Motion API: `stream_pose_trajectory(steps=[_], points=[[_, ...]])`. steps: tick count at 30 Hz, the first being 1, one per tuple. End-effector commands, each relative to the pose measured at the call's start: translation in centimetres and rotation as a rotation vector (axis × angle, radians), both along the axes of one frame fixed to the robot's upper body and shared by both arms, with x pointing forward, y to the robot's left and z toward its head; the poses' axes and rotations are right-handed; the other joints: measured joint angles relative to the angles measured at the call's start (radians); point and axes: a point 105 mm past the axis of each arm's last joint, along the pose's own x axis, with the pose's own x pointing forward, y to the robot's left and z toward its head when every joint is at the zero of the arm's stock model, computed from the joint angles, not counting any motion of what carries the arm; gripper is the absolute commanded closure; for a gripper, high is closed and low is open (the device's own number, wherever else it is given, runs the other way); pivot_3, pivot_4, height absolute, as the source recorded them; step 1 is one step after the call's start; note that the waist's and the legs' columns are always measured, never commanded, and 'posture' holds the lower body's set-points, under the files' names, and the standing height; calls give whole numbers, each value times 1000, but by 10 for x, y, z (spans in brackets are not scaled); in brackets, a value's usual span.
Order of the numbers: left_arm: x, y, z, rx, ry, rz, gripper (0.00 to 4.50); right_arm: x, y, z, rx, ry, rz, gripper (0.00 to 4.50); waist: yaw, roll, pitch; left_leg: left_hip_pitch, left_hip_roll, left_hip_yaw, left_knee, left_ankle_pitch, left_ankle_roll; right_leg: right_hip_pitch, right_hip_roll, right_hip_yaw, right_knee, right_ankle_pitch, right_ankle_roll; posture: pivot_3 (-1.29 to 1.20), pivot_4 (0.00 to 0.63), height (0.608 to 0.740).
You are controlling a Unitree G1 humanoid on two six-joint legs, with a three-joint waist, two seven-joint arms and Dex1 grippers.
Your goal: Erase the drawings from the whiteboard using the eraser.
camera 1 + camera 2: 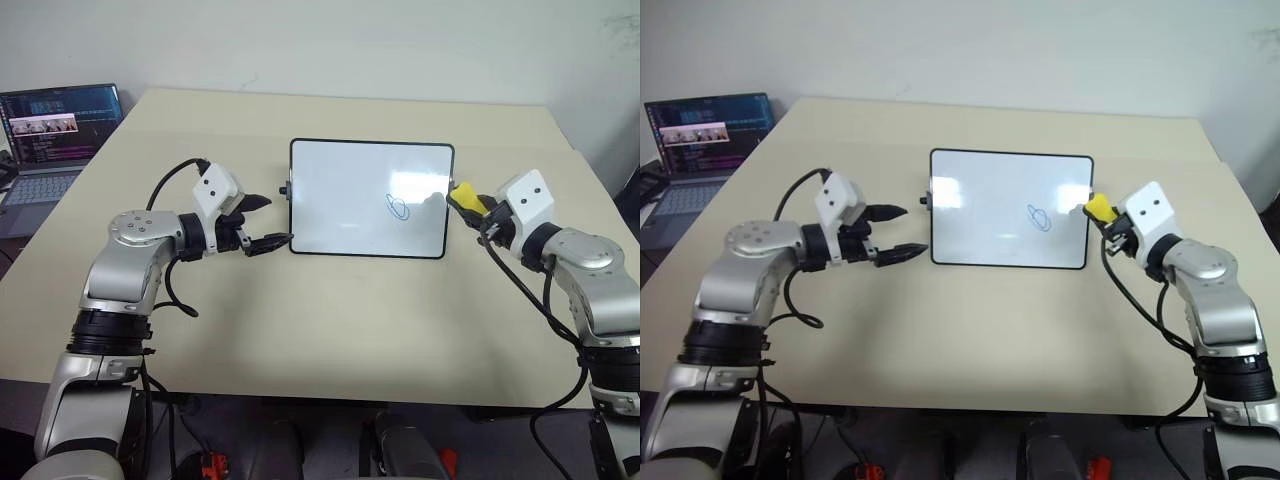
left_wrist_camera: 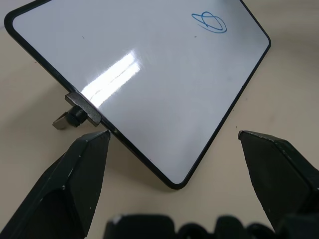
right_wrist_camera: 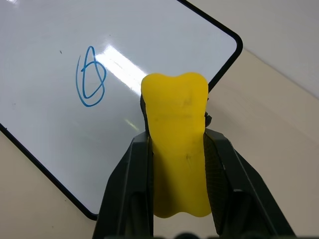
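On the beige table [image 1: 330,320], the whiteboard [image 1: 350,205] lies centred with one looped blue drawing [image 1: 398,208] left, the left end effector [image 1: 266,220] spread wide at its nine o'clock edge, and the right end effector [image 3: 177,164] clamping the yellow eraser [image 3: 178,149] at its three o'clock edge.

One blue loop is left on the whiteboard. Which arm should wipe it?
Right. Its gripper already clamps the eraser beside the loop; the left gripper is open at the whiteboard's left edge.
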Motion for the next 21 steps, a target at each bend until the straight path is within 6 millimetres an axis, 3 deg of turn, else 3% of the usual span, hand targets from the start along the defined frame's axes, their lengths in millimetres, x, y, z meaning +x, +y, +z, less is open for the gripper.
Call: stream_pose_trajectory(steps=[1,15,18,21], points=[[-2,2,14,4,-56,4,0,-1,-2,18,-12,-67,4,3482,0,0,0,0,0,0,0,0,0,0,0,0,0,0,0,0,150,740],[-1,-6,16,-6,-67,-22,0,0,-5,24,-3,-86,-11,3483,0,0,0,0,0,0,1,0,0,0,0,0,0,0,0,0,150,740],[-1,-8,16,-12,-69,-25,0,5,10,32,57,-125,12,3483,-1,0,0,0,0,0,1,0,0,0,0,0,1,0,0,0,150,740],[-1,-11,13,-20,-61,-34,0,10,44,29,124,-136,72,3483,-5,0,0,1,1,0,1,0,0,1,1,0,2,0,0,0,150,740]])
